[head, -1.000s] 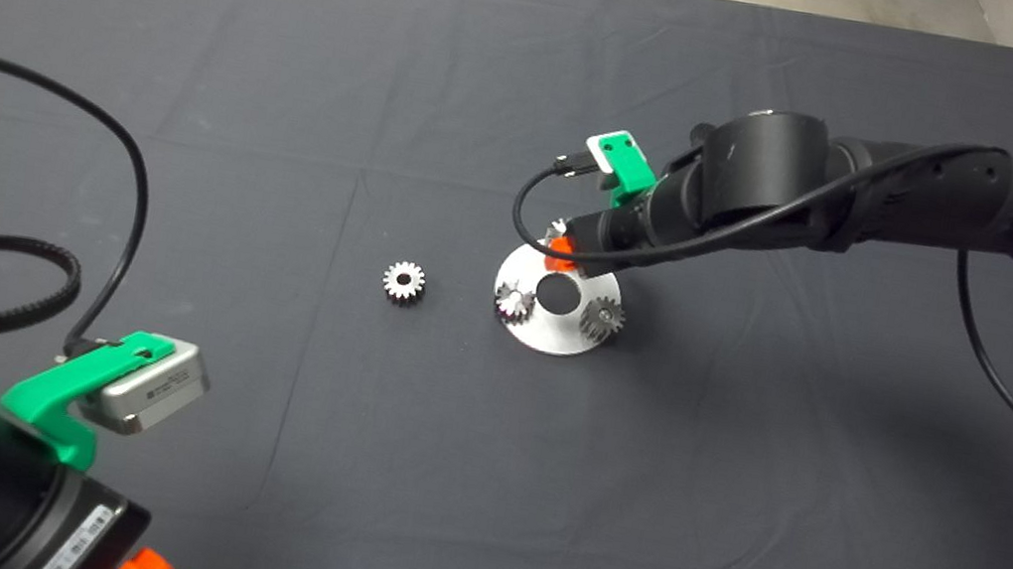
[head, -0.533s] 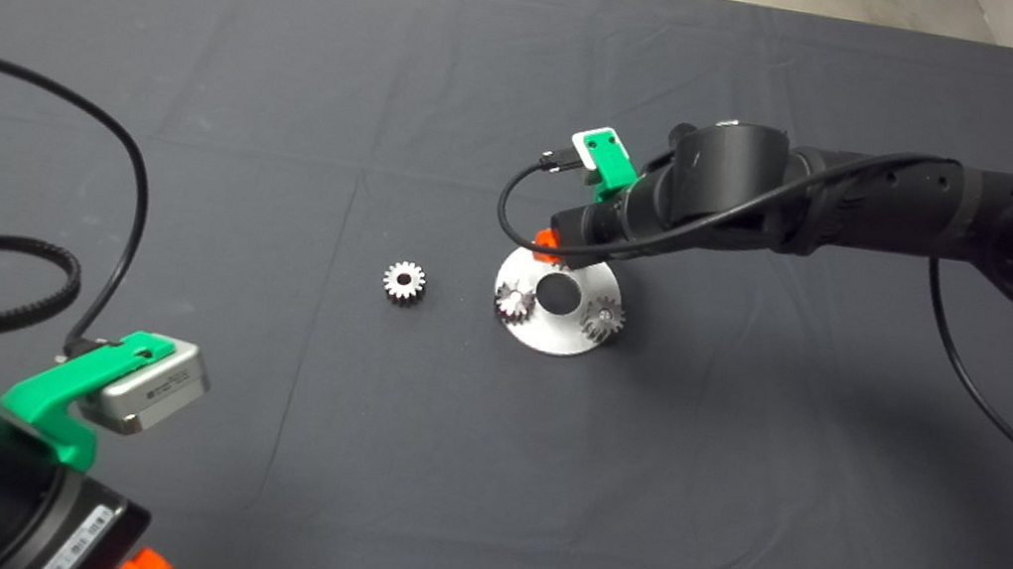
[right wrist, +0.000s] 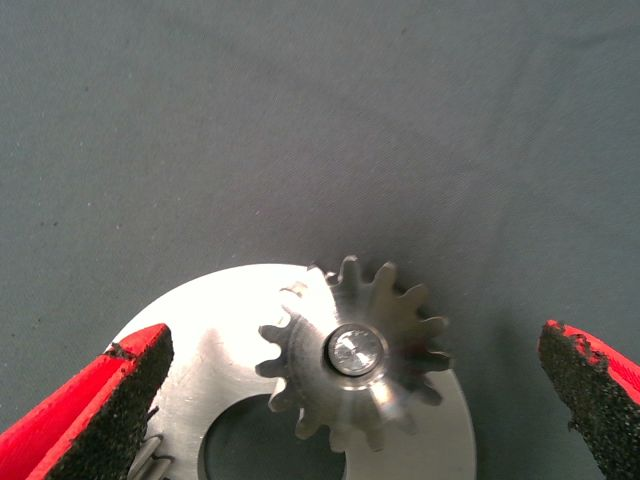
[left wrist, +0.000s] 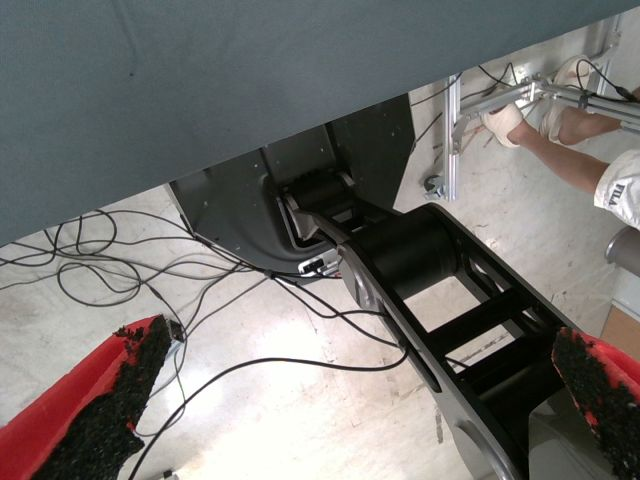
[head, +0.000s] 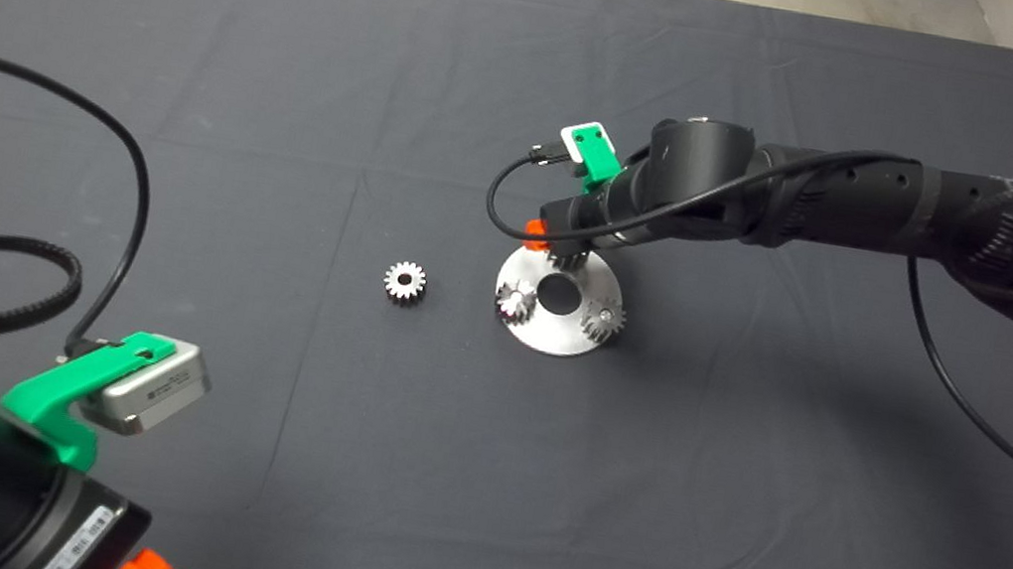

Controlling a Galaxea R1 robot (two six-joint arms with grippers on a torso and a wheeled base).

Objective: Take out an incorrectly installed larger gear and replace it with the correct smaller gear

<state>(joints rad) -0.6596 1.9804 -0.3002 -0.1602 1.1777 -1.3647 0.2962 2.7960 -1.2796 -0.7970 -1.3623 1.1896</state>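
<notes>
The larger gear (right wrist: 355, 355), thick grey with slanted teeth and a shiny centre pin, sits on the far side of the round metal plate (right wrist: 215, 330). My right gripper (right wrist: 355, 345) hovers over it, open, with its fingers (right wrist: 120, 390) wide on either side and not touching. In the head view this gripper (head: 559, 237) covers most of the larger gear (head: 565, 256). The smaller gear (head: 404, 281), a flat spur gear, lies on the mat left of the plate (head: 559, 338). My left gripper (left wrist: 350, 380) is open and parked at the lower left.
Two small gears with shiny tops (head: 514, 301) (head: 603, 319) stand on the plate beside its centre hole (head: 558, 293). The left wrist view shows floor cables, the robot base (left wrist: 400, 250) and a person's leg (left wrist: 580, 120).
My right arm has swung left and slightly farther across the mat, so the gripper now stands over the plate's far edge. The gears and the left arm have not moved.
</notes>
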